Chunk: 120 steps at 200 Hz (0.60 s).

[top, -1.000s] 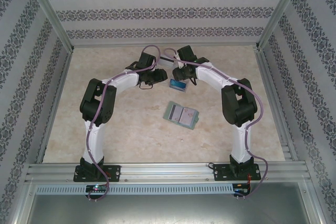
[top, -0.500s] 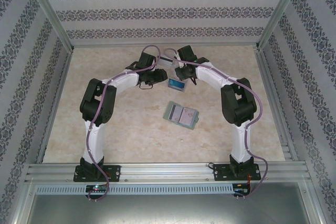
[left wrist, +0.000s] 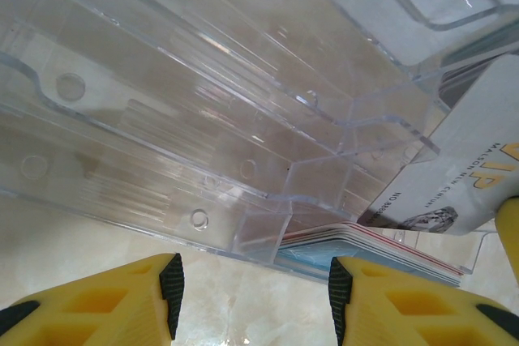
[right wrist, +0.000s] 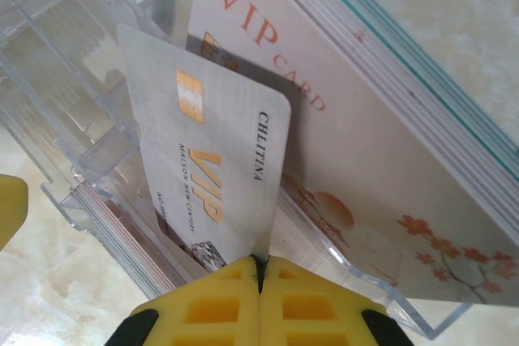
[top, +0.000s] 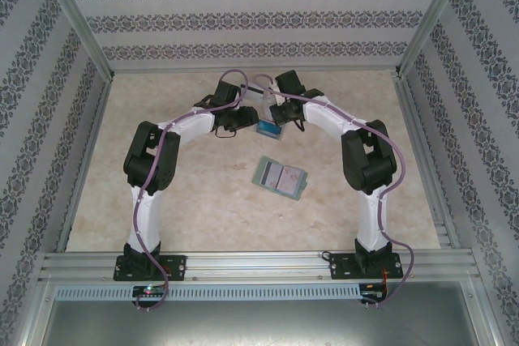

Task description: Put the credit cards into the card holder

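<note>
At the far middle of the table (top: pixel 203 208), the right gripper (right wrist: pixel 259 281) is seen clamped on the lower edge of the white-grey card (right wrist: pixel 215 176); its jaws are pressed together with the card's thin edge between them; a second ago they were still apart, so the pinch has only just been made. The card is stood tilted in the clear tray (right wrist: pixel 73 119), in front of the pale pink card (right wrist: pixel 365 200); more cards (left wrist: pixel 381 249) are stacked flat at the tray's bottom. The left gripper (left wrist: pixel 255 297) is unchanged, its jaws apart with the tray's edge just ahead of the tips; no grip on it can be made out. The card holder (top: pixel 280 177) is laid open nearer the bases, well apart from the tray; whether any card is already in it cannot be told. Judged: pick secured, lift-out not yet done; the card is next to be drawn clear and carried to a pocket; snagging on the tray wall is the likely risk.
</note>
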Available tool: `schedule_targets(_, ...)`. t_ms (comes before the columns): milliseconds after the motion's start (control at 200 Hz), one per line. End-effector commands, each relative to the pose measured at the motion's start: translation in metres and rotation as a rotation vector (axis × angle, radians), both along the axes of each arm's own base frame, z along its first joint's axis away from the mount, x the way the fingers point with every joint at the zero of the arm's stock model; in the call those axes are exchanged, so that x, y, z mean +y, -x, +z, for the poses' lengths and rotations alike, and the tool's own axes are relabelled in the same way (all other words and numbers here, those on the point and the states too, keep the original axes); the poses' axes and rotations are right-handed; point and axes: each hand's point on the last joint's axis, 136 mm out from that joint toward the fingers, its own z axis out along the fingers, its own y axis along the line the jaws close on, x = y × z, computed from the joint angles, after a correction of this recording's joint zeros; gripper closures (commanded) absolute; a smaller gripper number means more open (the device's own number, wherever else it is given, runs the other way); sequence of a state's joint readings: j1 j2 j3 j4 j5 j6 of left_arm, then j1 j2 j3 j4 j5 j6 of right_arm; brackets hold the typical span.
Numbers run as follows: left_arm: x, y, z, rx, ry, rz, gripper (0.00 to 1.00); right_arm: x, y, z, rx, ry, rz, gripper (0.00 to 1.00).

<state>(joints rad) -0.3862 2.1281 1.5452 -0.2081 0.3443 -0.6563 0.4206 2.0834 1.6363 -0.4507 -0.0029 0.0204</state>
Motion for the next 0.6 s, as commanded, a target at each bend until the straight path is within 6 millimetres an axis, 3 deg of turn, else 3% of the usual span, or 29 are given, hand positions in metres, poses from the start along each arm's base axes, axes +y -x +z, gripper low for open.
schedule_targets(0,-0.009,-0.005,0.004,-0.016,0.015,-0.015,0.48,0.001,0.012,-0.010,0.051,-0.049,0.027,0.96)
schedule_targets(595,-0.007,-0.005,0.011,-0.024,0.011,-0.010,0.47,0.004,0.022,0.032,-0.056,-0.194,0.084,1.00)
